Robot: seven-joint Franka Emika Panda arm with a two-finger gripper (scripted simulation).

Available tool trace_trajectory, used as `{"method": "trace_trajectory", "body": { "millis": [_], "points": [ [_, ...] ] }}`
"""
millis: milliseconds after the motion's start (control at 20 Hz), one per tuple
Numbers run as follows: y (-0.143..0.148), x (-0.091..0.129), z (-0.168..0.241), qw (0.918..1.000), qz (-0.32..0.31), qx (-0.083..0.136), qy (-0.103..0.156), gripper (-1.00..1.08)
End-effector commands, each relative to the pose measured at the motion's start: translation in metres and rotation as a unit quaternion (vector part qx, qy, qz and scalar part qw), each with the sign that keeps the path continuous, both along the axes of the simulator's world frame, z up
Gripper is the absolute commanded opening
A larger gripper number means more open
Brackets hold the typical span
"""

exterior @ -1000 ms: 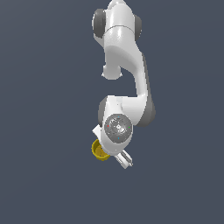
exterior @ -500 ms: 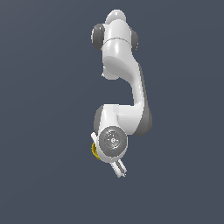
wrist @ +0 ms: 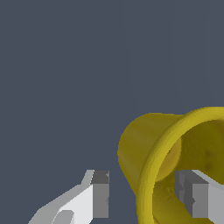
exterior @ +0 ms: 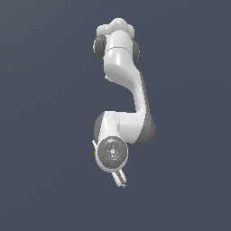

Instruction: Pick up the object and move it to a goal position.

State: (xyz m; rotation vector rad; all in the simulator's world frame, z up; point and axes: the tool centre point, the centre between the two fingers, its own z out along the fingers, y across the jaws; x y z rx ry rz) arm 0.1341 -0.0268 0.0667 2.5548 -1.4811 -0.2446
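Observation:
The object is a small yellow cup [wrist: 144, 144] with a round rim and a hollow inside. In the wrist view it lies close under my gripper [wrist: 146, 197]. One fingertip [wrist: 99, 194] is outside the cup wall and the other [wrist: 194, 199] is inside the rim. The jaws are apart, with a gap between the outer finger and the wall. In the exterior view only a yellow sliver of the cup [exterior: 95, 152] shows beside the round wrist above my gripper [exterior: 112, 154]. The fingers are hidden under the wrist there.
The white arm [exterior: 122, 76] reaches down from the top of the exterior view over a plain dark grey ground. Nothing else shows in either view.
The wrist has moved down the exterior view and slightly to its left, over the cup. Less of the cup shows now than before.

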Motion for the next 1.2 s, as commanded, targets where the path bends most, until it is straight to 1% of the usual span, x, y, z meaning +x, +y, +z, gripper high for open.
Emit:
{"method": "trace_trajectory", "body": {
  "millis": [0,400,450,1150],
  "points": [
    [-0.0009,0.0011,-0.0005,1.0000,-0.004,-0.001,0.000,0.28],
    [-0.0018,0.0022,-0.0010,1.0000,-0.007,-0.001,0.001,0.28],
    [-0.0018,0.0022,-0.0010,1.0000,-0.007,-0.001,0.001,-1.00],
    [-0.0019,0.0018,-0.0002,1.0000,-0.007,-0.001,0.001,-1.00]
  ]
}}
